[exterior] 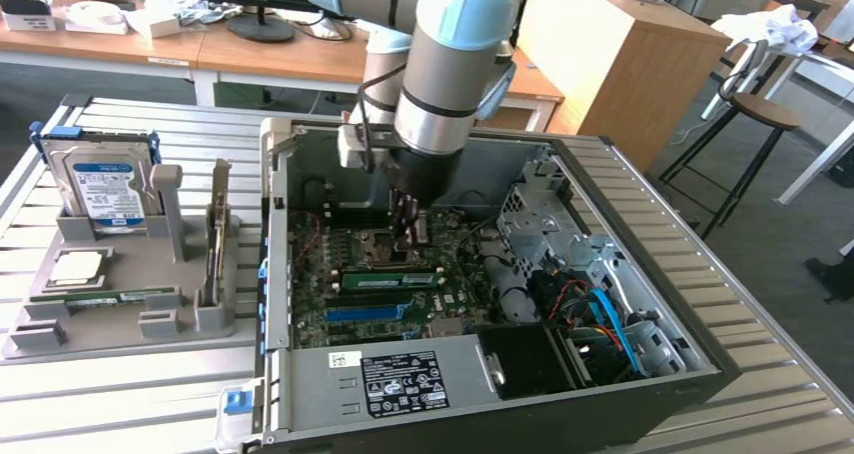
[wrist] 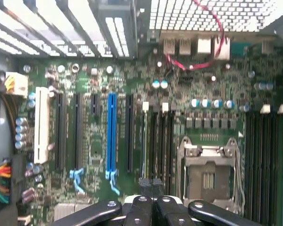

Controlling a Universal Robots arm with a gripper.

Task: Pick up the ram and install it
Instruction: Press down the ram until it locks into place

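The ram (exterior: 390,279) is a long green stick with a white label, standing on edge in a slot on the motherboard (exterior: 354,249) inside the open computer case (exterior: 641,264). In the wrist view the ram (wrist: 145,146) shows edge-on as a thin line between black slots. My gripper (exterior: 412,236) hangs inside the case just above and behind the stick, apart from it. Its black fingers (wrist: 141,207) are pressed together, so the gripper (wrist: 152,184) is shut with nothing visible between them.
A blue slot strip (exterior: 363,314) lies beside the ram, and an empty CPU socket (wrist: 205,176) is close by. A grey holder (exterior: 120,324) at the exterior view's left carries a hard drive (exterior: 110,189), an upright card (exterior: 218,244) and a flat green stick (exterior: 107,296). Case walls ring the board.
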